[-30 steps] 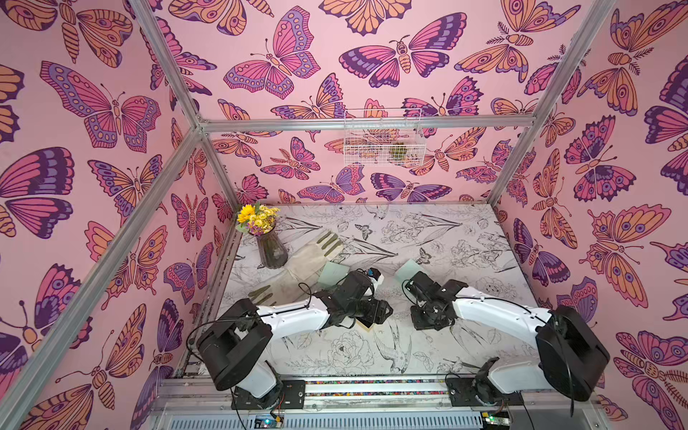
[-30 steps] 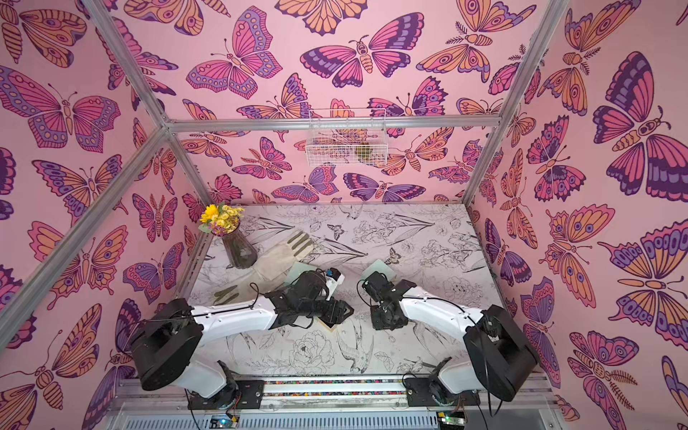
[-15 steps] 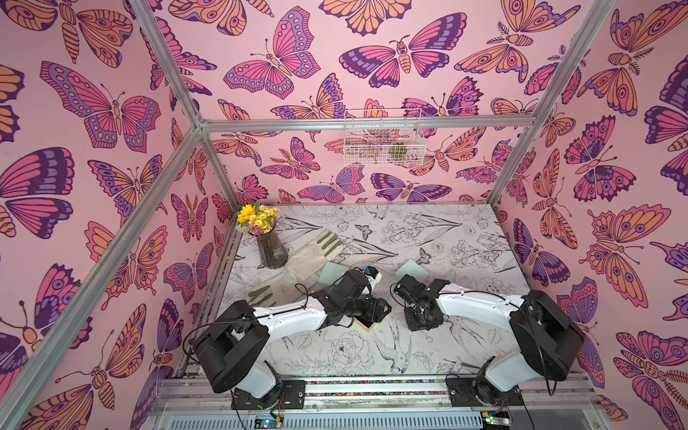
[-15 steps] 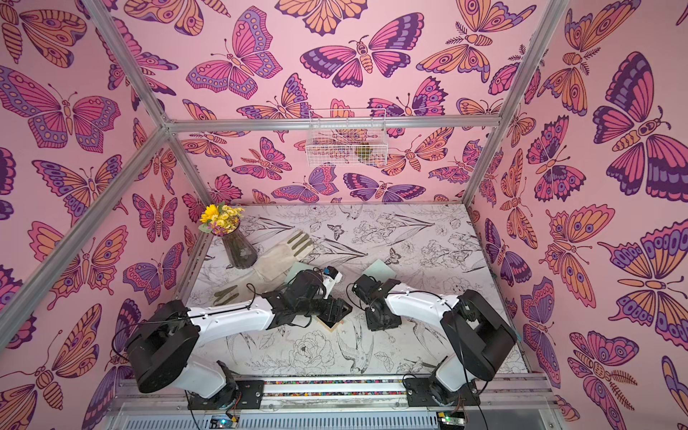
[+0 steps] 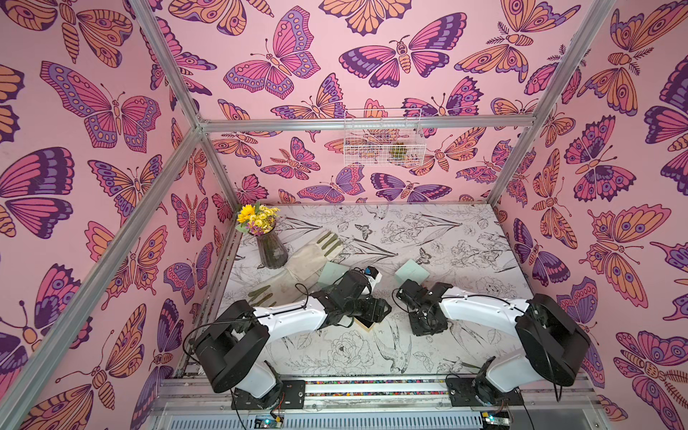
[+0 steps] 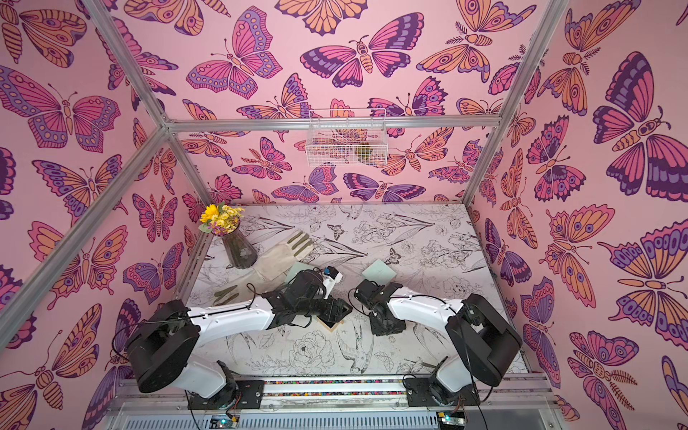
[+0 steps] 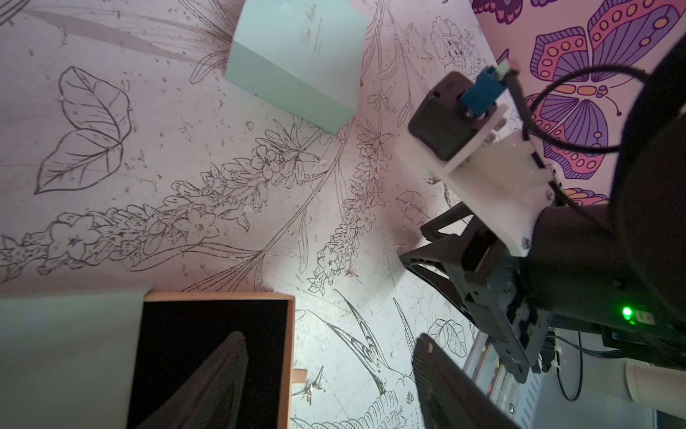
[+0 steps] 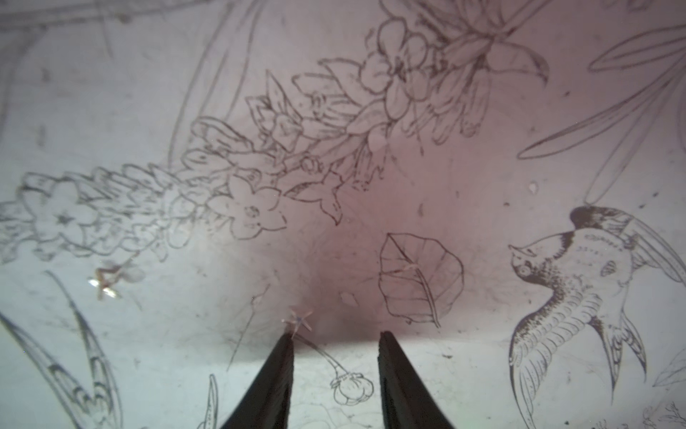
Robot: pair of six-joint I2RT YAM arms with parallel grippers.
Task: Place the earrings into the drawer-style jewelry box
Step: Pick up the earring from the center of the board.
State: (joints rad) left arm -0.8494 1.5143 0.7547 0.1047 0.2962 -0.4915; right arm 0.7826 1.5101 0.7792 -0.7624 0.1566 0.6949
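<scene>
**Star earring sits off-centre at the right gripper's fingertip while the drawer waits open**

From my remote station I see the right gripper (image 8: 336, 334) low over the table (image 8: 148, 93), fingers spread with nothing between them. The star earring (image 8: 299, 320) lies on the table right at one fingertip, outside the gap. If I close now, I judge that finger flicks it away or catches only a point, and it may drop in transit. The left gripper (image 7: 328, 336) is also spread and empty. One finger is above the black-lined drawer (image 7: 290, 334) of the jewelry box (image 7: 67, 353), the other well outside its wooden rim (a second earring (image 7: 311, 388) lies just beside that rim). A careless shift there could nudge the drawer or sweep that earring aside.
</scene>
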